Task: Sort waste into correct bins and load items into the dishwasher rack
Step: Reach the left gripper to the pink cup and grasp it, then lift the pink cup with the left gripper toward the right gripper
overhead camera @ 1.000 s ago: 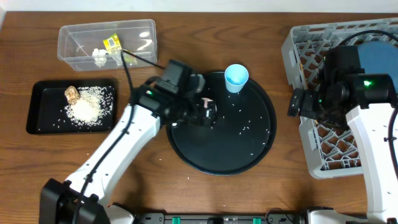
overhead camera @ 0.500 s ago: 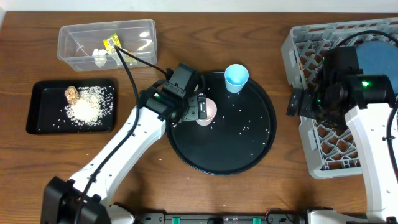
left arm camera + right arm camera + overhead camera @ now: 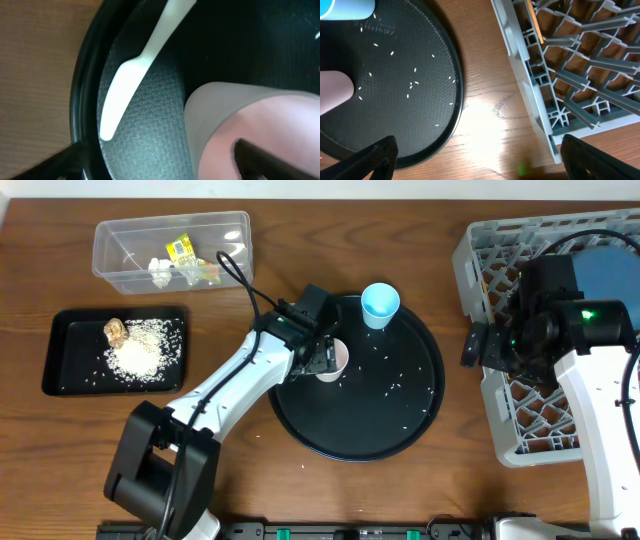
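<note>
Straddling pink cup (image 3: 337, 358) rim, left tool (image 3: 322, 360)

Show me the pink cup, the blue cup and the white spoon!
pink cup (image 3: 338, 361): overhead, its open top.
blue cup (image 3: 380, 302): overhead, its open top.
white spoon (image 3: 135, 67): left wrist, where handle widens.

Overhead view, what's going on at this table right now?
The left gripper is at the pink cup on the round black tray, one finger inside its rim, jaws open. The right gripper hangs open and empty beside the grey rack, which holds the dark-blue bowl. The light-blue cup waits on the tray, amid stray rice grains.
</note>
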